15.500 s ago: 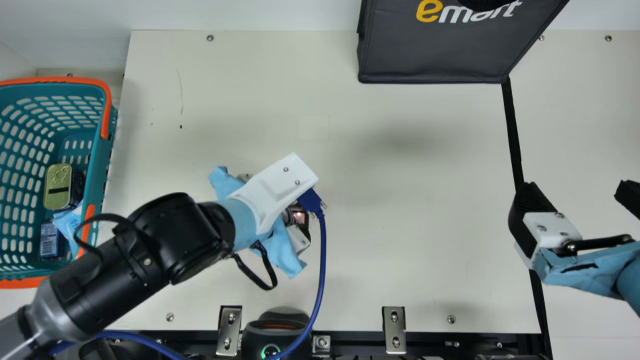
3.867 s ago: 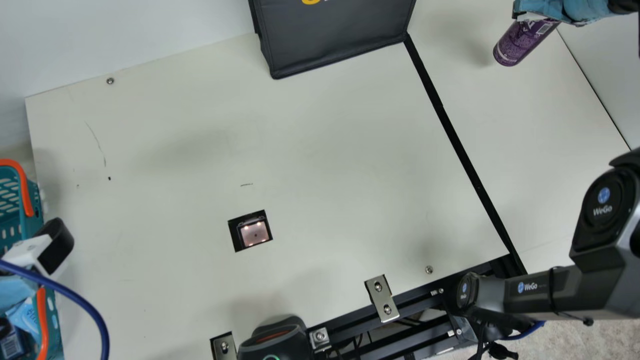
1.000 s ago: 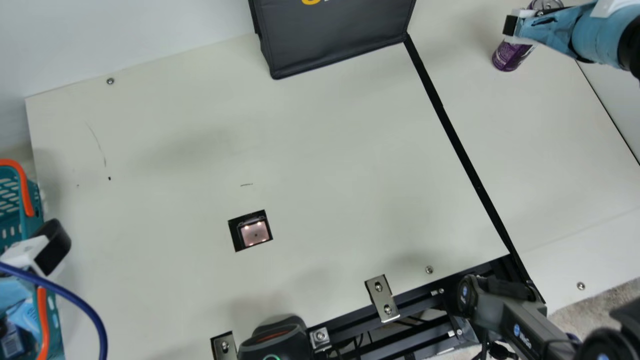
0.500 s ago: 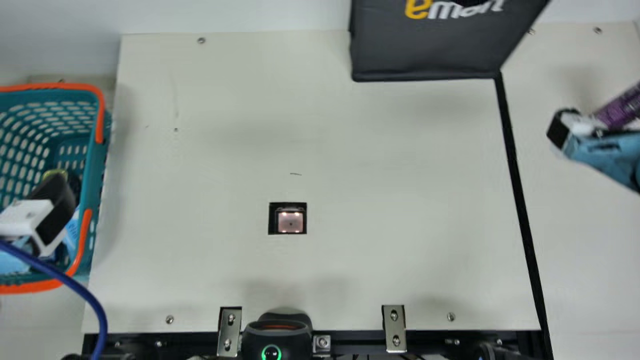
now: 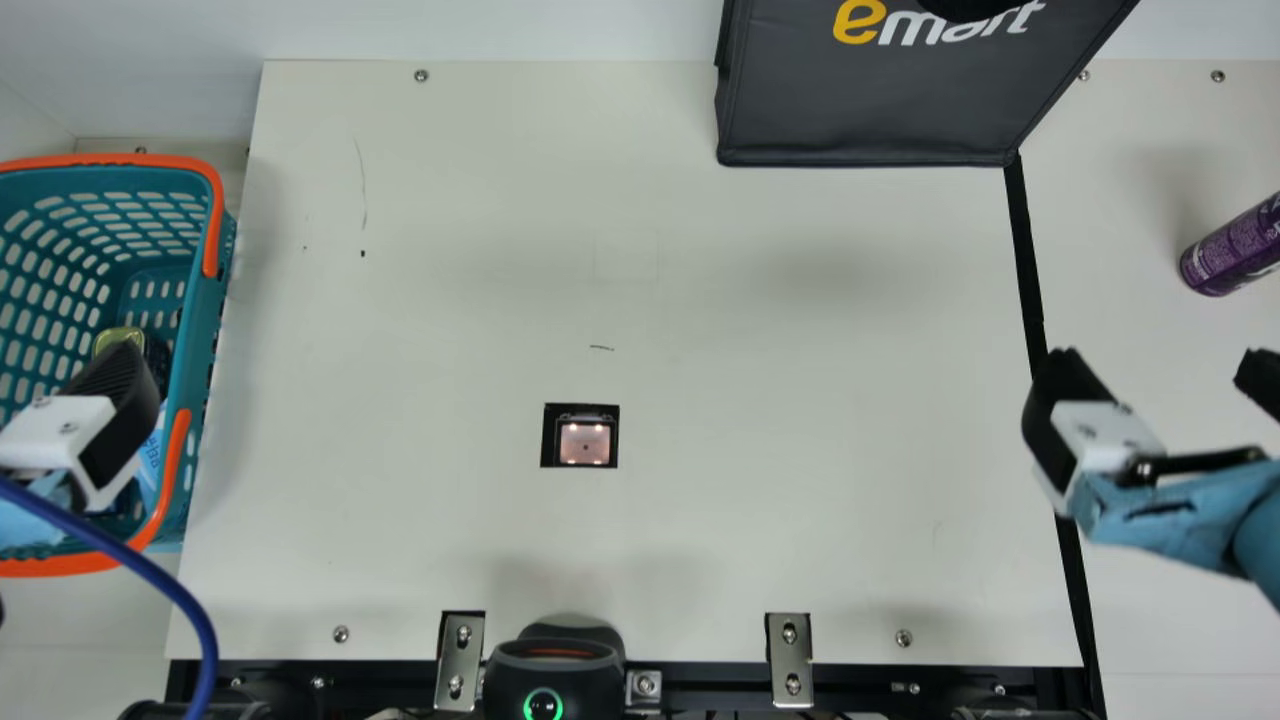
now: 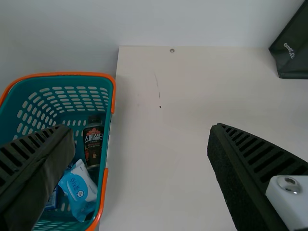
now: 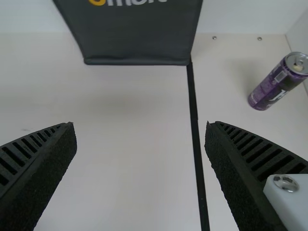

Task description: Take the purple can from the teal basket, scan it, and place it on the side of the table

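On the pale table (image 5: 760, 500), the purple can (image 5: 1232, 250) stands past the black strip (image 5: 1027, 260). The left gripper (image 6: 140, 131) and right gripper (image 7: 140, 127) are both wide open. The job looks done; next, just leave the can be.

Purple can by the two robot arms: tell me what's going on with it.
Neither arm is handling the purple can right now. It stands upright on the side of the table, beyond the black strip, where the task wants it. The right claw is open and clear of it; the left claw hangs open and empty at the teal basket, which holds other goods. Whether the can was scanned, I can't tell.
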You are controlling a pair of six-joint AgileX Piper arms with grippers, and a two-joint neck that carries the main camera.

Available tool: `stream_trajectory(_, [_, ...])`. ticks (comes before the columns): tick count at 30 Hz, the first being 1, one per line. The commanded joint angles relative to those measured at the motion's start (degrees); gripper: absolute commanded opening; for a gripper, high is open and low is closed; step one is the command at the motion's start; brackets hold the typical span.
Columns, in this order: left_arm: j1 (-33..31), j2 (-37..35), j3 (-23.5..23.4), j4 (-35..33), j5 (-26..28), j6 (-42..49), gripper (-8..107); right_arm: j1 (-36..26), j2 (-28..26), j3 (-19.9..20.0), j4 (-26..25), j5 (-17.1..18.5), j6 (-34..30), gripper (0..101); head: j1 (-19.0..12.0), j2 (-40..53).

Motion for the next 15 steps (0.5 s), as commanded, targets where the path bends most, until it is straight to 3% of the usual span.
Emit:
stream_trajectory(1, [0.0, 0.0, 0.0, 0.0, 0.0, 0.0, 90, 0.0, 0.0, 0.0, 0.0, 0.0, 0.0, 95, -1.7, 0.2])
stream_trajectory(15, [0.0, 0.0, 0.0, 0.0, 0.0, 0.0, 90, 0.5, -0.2, 0.0, -0.1, -0.1, 0.0, 95, -1.7, 0.2])
